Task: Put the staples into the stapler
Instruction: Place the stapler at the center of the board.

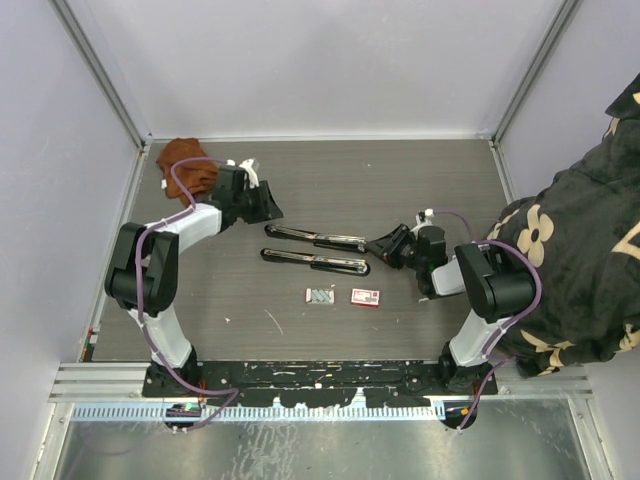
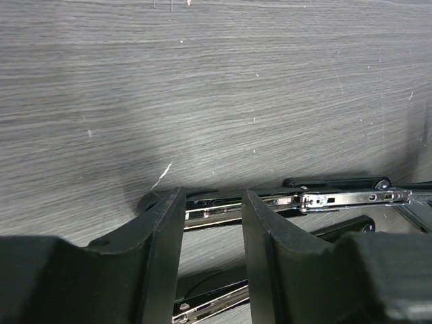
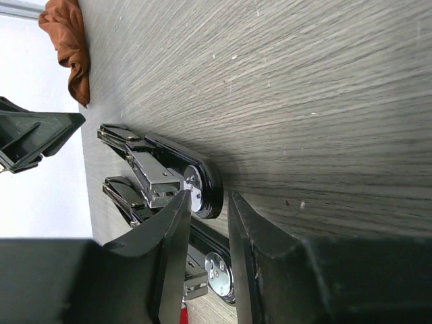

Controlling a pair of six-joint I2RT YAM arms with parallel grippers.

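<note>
while two staplers (image 1: 312, 237) lie between them, left gripper (image 1: 270, 211) agape, right gripper (image 1: 384, 246) unclear, rag (image 1: 188, 165) behind

Stapler (image 3: 202, 177) glossy black, chromed metal; table (image 3: 304, 81) matt woodgrain.

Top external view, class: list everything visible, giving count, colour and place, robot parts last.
staplers: two, black and chrome, side by side, table centre
staple tray: one, grey, nearer than the staplers
staple box: one, red and white, right of the tray
cloth: one, rust-brown, far left corner
person: one, black floral garment, right edge
table: one, dark grey wood grain
left gripper: one, black, by the staplers' left ends
right gripper: one, black, at the staplers' right ends
</note>
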